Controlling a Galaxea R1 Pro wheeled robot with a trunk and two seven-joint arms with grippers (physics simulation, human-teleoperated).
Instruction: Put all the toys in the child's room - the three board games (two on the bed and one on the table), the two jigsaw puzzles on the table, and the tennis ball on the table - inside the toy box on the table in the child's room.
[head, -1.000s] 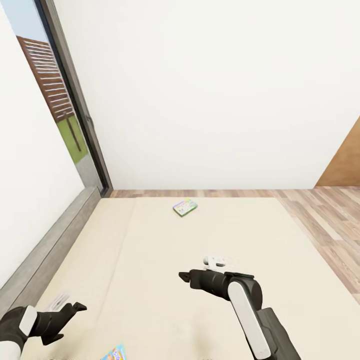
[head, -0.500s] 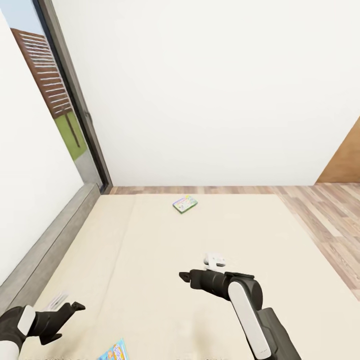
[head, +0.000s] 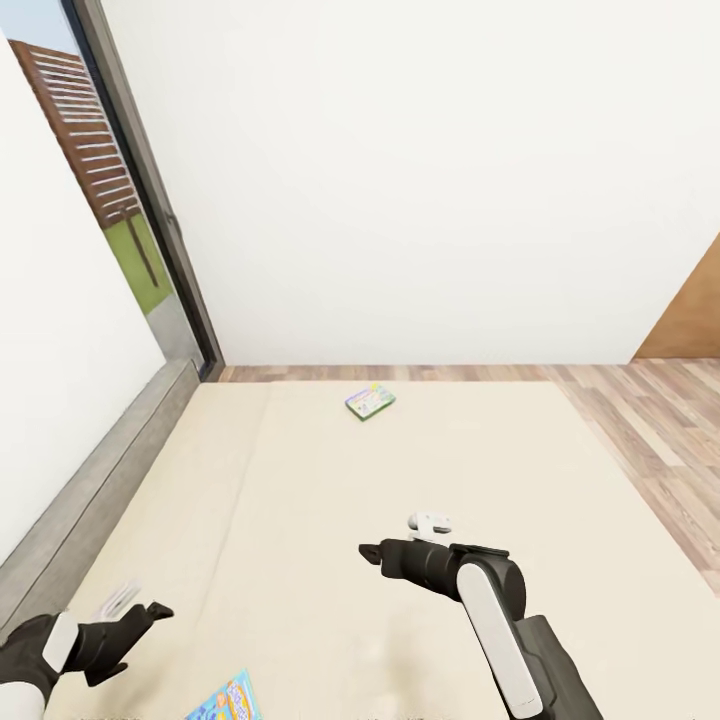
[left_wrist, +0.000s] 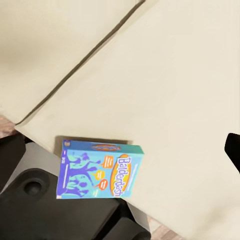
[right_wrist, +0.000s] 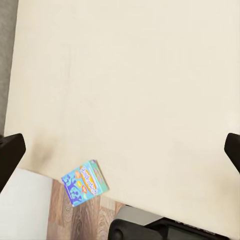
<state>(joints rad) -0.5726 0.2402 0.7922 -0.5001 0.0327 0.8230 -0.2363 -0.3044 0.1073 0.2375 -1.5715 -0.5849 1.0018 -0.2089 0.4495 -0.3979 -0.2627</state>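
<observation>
The head view is looking down over the bed (head: 300, 520), whose two cream mattresses are filling the lower half of the frame, with a thin seam running between them left of centre. A grey frame edge (head: 90, 500) is running along the bed's left side under a white wall, and a tall window (head: 110, 200) in the upper left is showing a wooden fence and grass outside. Brown-grey plank floor (head: 650, 410) is lying beyond the bed's far edge and at the right of the frame, where a brown wooden panel (head: 690, 320) is cutting into the right edge.

Two board games are lying flat on the bed, well apart. The white-green-yellow board game (head: 370, 402) is sitting near the far edge, just below the frame's centre. The blue board game (head: 228, 700) is lying at the bottom edge, left of centre, partly cut off; in the left wrist view (left_wrist: 99, 169) its lid is facing up at the mattress edge, and in the right wrist view (right_wrist: 85, 182) it is appearing small in the lower left.

The left claw (head: 150, 612) is hovering at the lower left, empty, its fingers spread apart. The right claw (head: 368, 552) is hanging above the bed's middle, empty too, its dark fingers standing wide apart at the side edges of the right wrist view.
</observation>
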